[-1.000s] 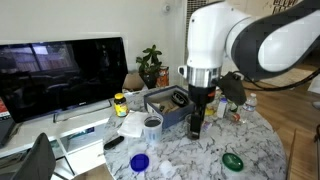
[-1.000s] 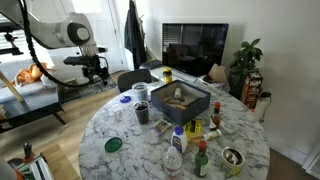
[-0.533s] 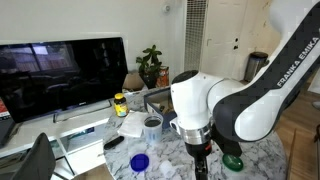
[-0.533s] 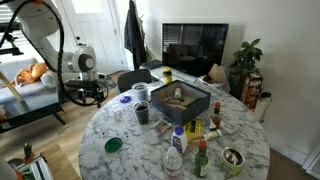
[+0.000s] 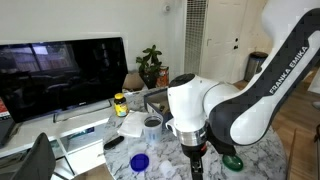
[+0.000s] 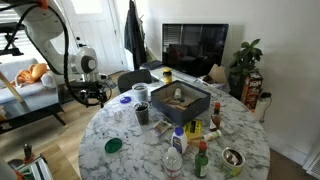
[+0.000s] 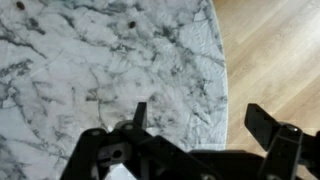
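Gripper (image 7: 200, 122) hangs with jaws apart and nothing between them, low over the marble table (image 7: 80, 60); bare stone under one finger only; wood floor (image 7: 270, 40) fills 1 to 3 o'clock of the wrist view, so the rim runs between the fingers.

In an exterior view the gripper (image 6: 95, 92) sits at the table's 9 o'clock rim; nearest item is the clear plastic cup, then the blue lid (image 6: 125, 98), just inboard toward 3 o'clock, untouched; white mug (image 6: 141, 92) just beyond it; dark cup (image 6: 142, 112) near, at 5 o'clock of the lid.

Judgement: any descent here wants to be plumb and slow, jaws kept wide; a flat lid on hard stone looks apt to skate.

Edges: the rim is the hazard; an outward nudge could drop the lid to the floor.

Room: open air floorward; inboard crowded by grey tray (image 6: 180, 100) and bottles (image 6: 175, 150).
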{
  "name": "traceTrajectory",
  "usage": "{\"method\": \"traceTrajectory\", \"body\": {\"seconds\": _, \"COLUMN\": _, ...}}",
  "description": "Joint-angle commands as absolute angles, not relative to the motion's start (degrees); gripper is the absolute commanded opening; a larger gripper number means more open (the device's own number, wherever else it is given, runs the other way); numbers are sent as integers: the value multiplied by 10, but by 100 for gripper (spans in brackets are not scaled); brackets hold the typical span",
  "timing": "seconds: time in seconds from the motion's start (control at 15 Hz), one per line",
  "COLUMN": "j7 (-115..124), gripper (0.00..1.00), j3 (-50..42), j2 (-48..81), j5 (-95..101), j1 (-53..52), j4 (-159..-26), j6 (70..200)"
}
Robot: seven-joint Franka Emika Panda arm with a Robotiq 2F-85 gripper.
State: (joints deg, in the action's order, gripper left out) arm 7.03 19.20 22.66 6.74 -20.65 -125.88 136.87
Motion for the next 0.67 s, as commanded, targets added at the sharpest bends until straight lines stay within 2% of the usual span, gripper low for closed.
{"method": "traceTrajectory", "body": {"seconds": 0.0, "j7": 65, "gripper": 100, "j3": 145, "j2": 271, "j5": 173, "j1": -251, "j4": -1248, "j6": 1424}}
{"method": "traceTrajectory", "body": {"seconds": 0.6, "j7": 96, "gripper": 100, "j3": 49, "j2": 321, "j5": 339, "j1": -329, "j4": -1229, "j6": 1559}}
